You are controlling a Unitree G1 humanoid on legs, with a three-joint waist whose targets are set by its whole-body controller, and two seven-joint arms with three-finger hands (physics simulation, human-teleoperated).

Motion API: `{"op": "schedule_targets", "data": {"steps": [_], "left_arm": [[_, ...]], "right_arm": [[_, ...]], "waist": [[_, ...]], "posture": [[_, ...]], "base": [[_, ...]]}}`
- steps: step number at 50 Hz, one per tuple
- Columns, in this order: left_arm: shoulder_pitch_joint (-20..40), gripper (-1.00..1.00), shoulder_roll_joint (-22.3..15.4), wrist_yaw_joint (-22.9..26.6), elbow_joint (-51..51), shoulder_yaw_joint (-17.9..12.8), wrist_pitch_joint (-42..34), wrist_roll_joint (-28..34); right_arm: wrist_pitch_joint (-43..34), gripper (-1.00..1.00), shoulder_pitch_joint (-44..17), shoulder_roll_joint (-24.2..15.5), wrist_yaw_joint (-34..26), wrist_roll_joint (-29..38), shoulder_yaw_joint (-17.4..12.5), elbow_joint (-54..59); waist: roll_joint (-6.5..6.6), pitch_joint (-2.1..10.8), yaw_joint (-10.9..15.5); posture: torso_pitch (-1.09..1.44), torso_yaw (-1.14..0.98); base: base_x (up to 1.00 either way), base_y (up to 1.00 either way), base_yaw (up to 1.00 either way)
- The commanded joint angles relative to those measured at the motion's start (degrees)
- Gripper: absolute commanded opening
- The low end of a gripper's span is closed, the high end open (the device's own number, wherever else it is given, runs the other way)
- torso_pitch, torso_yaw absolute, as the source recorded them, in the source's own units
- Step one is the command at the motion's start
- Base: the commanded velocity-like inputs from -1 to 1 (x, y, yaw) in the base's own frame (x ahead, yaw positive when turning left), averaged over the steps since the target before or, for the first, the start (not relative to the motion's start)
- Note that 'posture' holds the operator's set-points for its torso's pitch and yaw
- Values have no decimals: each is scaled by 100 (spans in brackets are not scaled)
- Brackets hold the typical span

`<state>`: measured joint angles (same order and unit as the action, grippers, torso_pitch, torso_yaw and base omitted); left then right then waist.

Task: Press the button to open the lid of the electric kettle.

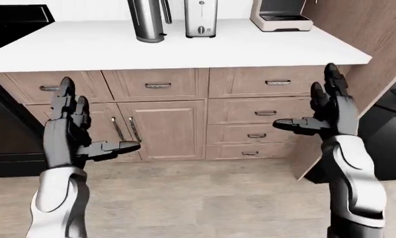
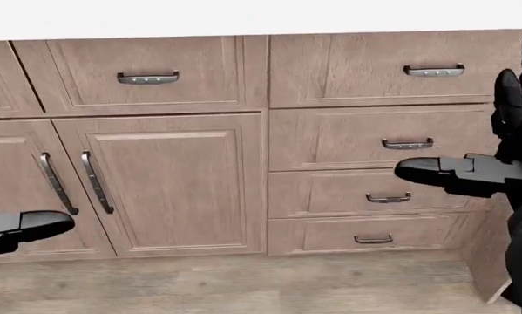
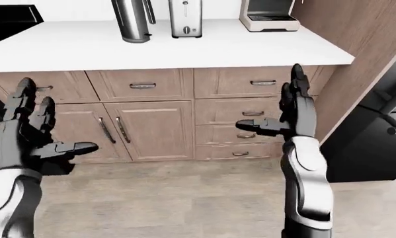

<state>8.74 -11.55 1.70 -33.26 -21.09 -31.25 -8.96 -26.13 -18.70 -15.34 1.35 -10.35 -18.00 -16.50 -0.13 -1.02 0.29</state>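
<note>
Up in your left-eye view, the kettle stands on the white counter, left of a steel appliance and a beige machine; its lid is cut off at the top edge. Your left hand and right hand hang below the counter, fingers spread, holding nothing.

Your head view shows only closed drawers, a cabinet door and both thumbs.

Your right-eye view matches.

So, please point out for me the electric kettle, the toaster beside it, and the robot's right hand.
electric kettle (image 1: 147,22): left-eye view, on its steel body.
toaster (image 1: 201,19): left-eye view, on its metal face, right of the kettle.
right hand (image 1: 330,111): left-eye view, on the palm, fingers open, holding nothing.
</note>
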Motion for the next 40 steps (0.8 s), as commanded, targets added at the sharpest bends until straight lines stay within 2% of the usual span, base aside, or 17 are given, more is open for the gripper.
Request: {"op": "schedule_targets", "data": {"steps": [1, 7, 16, 17, 19, 22, 26, 30, 33, 34, 36, 37, 40], "left_arm": [[191, 100, -177, -31, -280, -190, -140, -154], [471, 100, -638, -116, -626, -673, -682, -504], [690, 100, -1163, -168, -820, -1102, -1065, -772], [721, 100, -1270, -147, -791, -1251, -1102, -820], [721, 100, -1382, -153, -643, -1413, -1010, -867], [681, 100, -1531, -173, -479, -1655, -933, -1003], [609, 100, -1640, -243, -349, -1820, -844, -1126], [595, 100, -1776, -336, -371, -1906, -876, -1213], [620, 100, -1834, -392, -429, -1916, -912, -1235], [614, 100, -1831, -401, -434, -1919, -903, -1238], [618, 100, -1853, -404, -452, -1957, -937, -1276], [619, 100, -1868, -408, -460, -1974, -949, -1293], [602, 100, -1871, -411, -445, -1966, -928, -1294]], "right_arm": [[-55, 100, -271, -229, 31, -153, -120, -354], [-431, 100, -710, -734, 134, -495, -427, -397], [-612, 100, -963, -1216, 222, -812, -617, -420], [-658, 100, -1027, -1295, 235, -866, -674, -404], [-643, 100, -1086, -1417, 264, -938, -754, -313], [-662, 100, -1153, -1566, 329, -1047, -808, -255], [-623, 100, -1196, -1714, 393, -1147, -863, -149], [-575, 100, -1199, -1818, 424, -1205, -882, -90], [-586, 100, -1197, -1844, 433, -1240, -884, -106], [-586, 100, -1192, -1849, 431, -1245, -881, -115], [-592, 100, -1190, -1854, 433, -1253, -882, -126], [-594, 100, -1183, -1855, 432, -1257, -883, -134], [-596, 100, -1185, -1862, 434, -1266, -888, -131]], "waist": [[-9, 96, -3], [-1, 32, -12], [-3, -35, -6], [22, 78, -14], [41, -34, -22], [39, -68, -31], [25, -86, -45], [136, -88, -59], [345, -237, -25], [217, -228, -5], [252, -225, -25], [228, -196, -14], [28, -161, 17]], "posture": [[0, 0], [0, 0], [0, 0], [0, 0], [0, 0], [0, 0], [0, 0], [0, 0], [0, 0], [0, 0], [0, 0], [0, 0], [0, 0]], "base": [[0, 0, 0], [0, 0, 0], [0, 0, 0], [6, 0, 0], [7, 0, 0], [6, 0, 0], [7, 0, 0], [10, 0, 0], [25, 0, 0], [30, 0, 0], [30, 2, 0], [30, 3, 0], [31, 5, 0]]}}
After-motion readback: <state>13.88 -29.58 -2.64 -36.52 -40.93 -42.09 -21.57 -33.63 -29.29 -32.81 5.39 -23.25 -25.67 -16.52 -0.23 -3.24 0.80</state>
